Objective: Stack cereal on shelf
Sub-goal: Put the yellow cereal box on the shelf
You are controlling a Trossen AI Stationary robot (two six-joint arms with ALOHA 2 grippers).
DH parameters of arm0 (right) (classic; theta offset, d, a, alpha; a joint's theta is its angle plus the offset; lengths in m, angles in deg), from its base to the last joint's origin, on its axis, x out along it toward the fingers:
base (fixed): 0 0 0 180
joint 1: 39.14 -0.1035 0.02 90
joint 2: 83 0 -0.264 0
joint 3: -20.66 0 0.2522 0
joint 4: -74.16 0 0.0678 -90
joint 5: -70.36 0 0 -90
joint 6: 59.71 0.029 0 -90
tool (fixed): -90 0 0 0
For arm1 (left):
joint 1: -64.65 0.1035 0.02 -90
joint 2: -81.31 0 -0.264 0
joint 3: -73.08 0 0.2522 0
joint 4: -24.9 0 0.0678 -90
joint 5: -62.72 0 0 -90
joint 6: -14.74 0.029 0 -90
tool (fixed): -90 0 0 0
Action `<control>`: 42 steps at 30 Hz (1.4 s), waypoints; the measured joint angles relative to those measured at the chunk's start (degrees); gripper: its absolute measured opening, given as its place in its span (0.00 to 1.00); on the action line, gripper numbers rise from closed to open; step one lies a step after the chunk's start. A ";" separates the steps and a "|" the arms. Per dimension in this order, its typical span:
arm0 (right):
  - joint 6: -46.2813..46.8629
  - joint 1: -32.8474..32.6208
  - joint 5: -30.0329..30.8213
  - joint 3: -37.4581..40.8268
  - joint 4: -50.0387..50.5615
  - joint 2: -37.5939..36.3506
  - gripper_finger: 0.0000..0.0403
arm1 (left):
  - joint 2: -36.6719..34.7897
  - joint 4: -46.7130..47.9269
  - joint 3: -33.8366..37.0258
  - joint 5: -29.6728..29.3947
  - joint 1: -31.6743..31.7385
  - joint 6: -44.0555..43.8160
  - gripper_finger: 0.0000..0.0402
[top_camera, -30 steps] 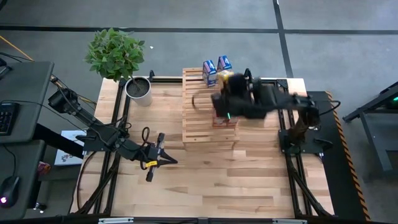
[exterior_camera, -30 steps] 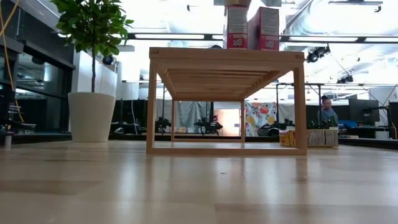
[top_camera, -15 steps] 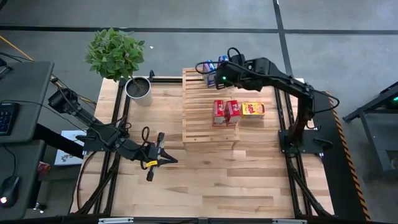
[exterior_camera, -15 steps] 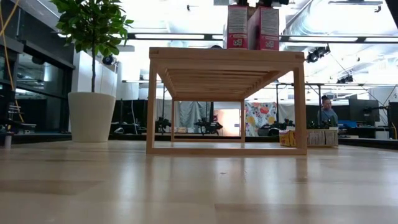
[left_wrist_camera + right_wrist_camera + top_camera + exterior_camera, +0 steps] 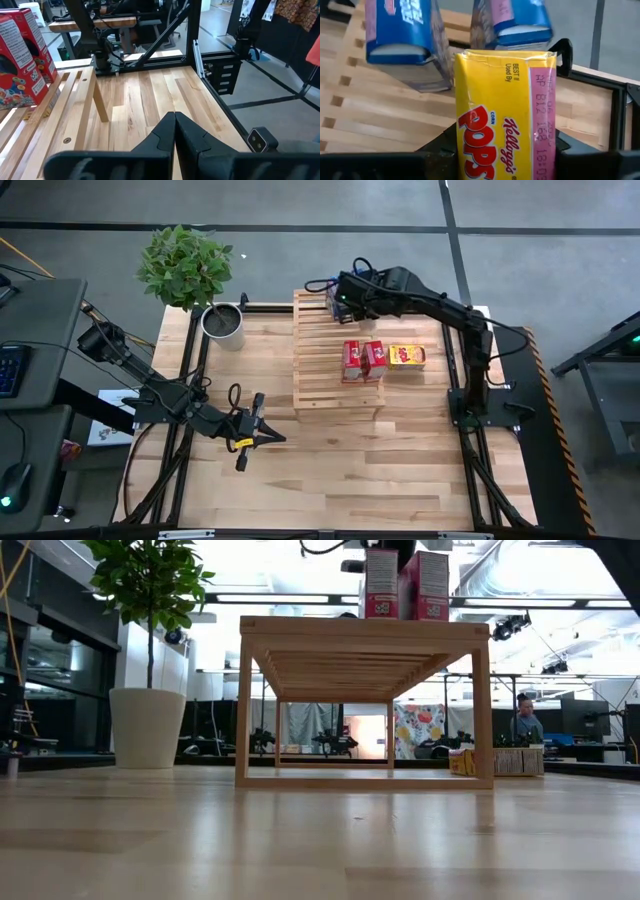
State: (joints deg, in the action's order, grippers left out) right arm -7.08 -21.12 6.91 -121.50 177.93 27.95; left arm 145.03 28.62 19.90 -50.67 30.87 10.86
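My right gripper (image 5: 339, 297) is over the far end of the pale slatted shelf (image 5: 320, 385), shut on a yellow-orange cereal box (image 5: 502, 100). Two blue boxes (image 5: 400, 25) (image 5: 517, 20) stand just beyond it on the shelf's far end. Two red boxes (image 5: 363, 359) stand side by side on the shelf top and also show in the low view (image 5: 405, 585). A second yellow box (image 5: 406, 356) lies flat on the table, right of the shelf. My left gripper (image 5: 270, 437) is shut and empty, high over the table left of the shelf. My right gripper pinches the yellow box between its two fingers (image 5: 559, 142), one on each side of the box's end nearest the wrist (image 5: 470, 150). The box points away from the wrist along the fingers. It is lifted clear above the slats, in front of the blue boxes.
A potted plant in a white pot (image 5: 222, 323) stands at the table's far left corner. Black frame rails (image 5: 455, 370) run along the table's left and right sides. Bare plank tabletop (image 5: 350, 470) lies near the front edge. A person (image 5: 524, 720) shows far off in the room.
My right gripper, still holding the yellow box, has gone from over the middle of the shelf toward the far edge and a little left, now over the blue boxes. The red boxes and the lying yellow box, covered by the arm before, now show.
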 joint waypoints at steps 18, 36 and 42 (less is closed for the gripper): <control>-3.58 -0.04 -4.59 0.00 0.02 2.65 0.35 | 0.00 1.29 0.04 0.04 0.00 -0.61 0.00; -3.18 -0.76 -1.70 0.00 0.00 2.63 0.62 | 0.00 1.26 0.04 0.06 -0.02 -0.74 0.00; -3.69 -0.39 -0.07 -0.13 0.08 1.95 0.64 | 0.00 1.26 0.04 0.08 -0.02 -1.07 0.00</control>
State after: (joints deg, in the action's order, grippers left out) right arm -10.76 -21.51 6.84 -121.63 178.01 29.90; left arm 145.03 29.88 19.94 -50.59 30.85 9.78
